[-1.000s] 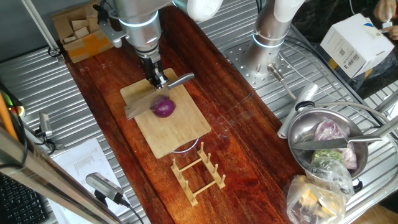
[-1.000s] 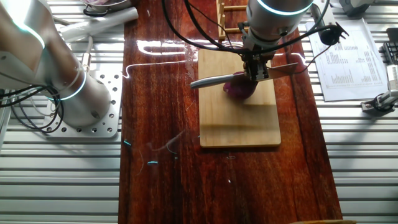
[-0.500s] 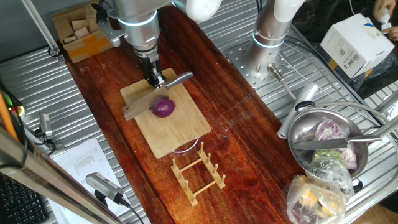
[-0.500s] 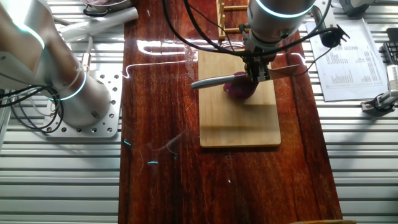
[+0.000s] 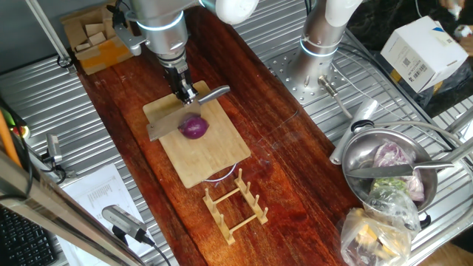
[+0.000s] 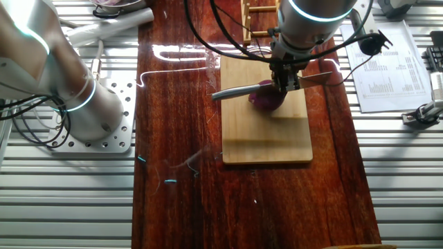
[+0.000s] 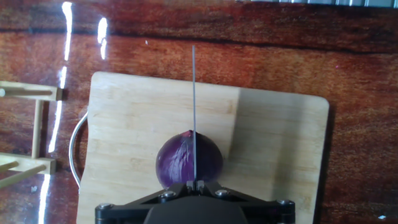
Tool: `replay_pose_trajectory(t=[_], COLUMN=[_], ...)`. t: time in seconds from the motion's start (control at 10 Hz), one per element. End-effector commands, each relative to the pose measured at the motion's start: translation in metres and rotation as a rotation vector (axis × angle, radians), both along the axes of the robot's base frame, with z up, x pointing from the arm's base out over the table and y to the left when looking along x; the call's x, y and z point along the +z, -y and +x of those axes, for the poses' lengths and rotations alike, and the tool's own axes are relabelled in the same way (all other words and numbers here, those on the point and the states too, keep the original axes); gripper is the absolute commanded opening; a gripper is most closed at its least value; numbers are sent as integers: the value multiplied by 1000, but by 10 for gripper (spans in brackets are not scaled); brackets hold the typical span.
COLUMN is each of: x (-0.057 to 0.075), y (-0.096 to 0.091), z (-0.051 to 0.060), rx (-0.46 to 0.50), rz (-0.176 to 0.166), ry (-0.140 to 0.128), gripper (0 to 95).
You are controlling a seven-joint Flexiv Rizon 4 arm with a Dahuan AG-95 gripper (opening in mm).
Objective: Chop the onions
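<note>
- onion [image 7: 188, 160]: one small round red one, glossy dark purple skin with fine lines running to a pointed tip, whole as far as the views show.
- it sits on a pale wooden board [image 5: 197, 140], roughly at the board's middle, and the board lies on the dark red wooden counter [image 5: 295, 185].
- hand [image 5: 182, 92] is clamped on the blade of a knife [image 5: 164, 126], next to the handle; the blade stretches over the board and the handle end sticks out on the far side of the fingers.
- in the hand view the blade shows edge-on as a thin line running across the onion's top; whether it touches or has entered the skin cannot be told.
- in the other fixed view the hand and the blade cover much of the onion [image 6: 266, 98], so only its lower part shows.
- the hand view cuts off the near edge of the board and the onion's near side behind the hand's black body.
- a wooden rack [image 5: 235, 204] stands just past one end of the board.
</note>
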State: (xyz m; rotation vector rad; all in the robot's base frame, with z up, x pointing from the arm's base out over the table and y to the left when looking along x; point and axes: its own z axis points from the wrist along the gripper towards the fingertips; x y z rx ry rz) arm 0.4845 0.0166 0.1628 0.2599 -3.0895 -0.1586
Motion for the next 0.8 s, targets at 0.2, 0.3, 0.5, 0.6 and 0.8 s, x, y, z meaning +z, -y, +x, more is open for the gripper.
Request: replay_pose_trajectory(t=[0.2,0.3,0.5,0.6,0.8], x=[-1,-11,-19,-19,-12], y=[1,2,3,3,2], z=[2,4,7,7,5], rx=[4,8,7,7,5], rz=[-1,-2,-2,-1,0], ry=[6,17,23,24,16], gripper=[0,0,0,0,0])
